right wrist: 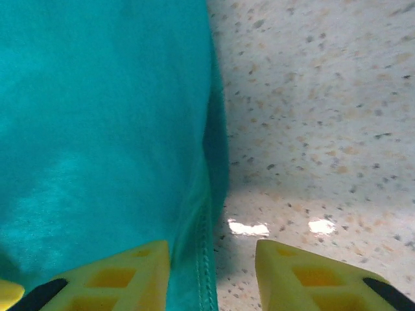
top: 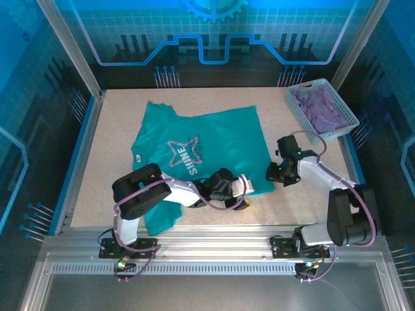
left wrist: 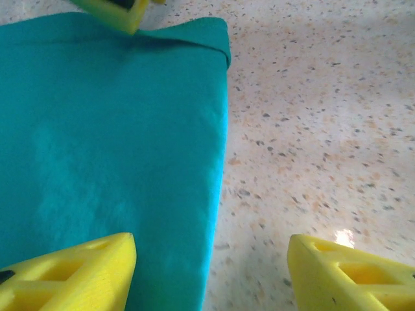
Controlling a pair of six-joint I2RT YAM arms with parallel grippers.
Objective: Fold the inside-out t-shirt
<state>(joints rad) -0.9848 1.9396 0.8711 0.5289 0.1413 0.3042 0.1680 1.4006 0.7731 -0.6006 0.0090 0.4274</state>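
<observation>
The t-shirt (top: 194, 139) is teal and lies spread flat on the table, with a pale star graphic (top: 185, 154) facing up and a small yellow tag (top: 138, 157) at its left edge. My left gripper (top: 243, 188) reaches across to the shirt's near right corner. In the left wrist view it (left wrist: 211, 259) stands open, with one finger over the teal fabric (left wrist: 110, 142) and the other over bare table. My right gripper (top: 273, 172) sits at the shirt's right edge. It (right wrist: 213, 259) is open with the stitched hem (right wrist: 204, 272) lying between its fingers, not pinched.
A light blue basket (top: 301, 120) holding purple cloth (top: 321, 103) stands at the back right. The speckled tabletop (top: 110, 129) is bounded by metal frame posts and blue side walls. A yellow finger (left wrist: 113, 13) of the right gripper shows at the top of the left wrist view.
</observation>
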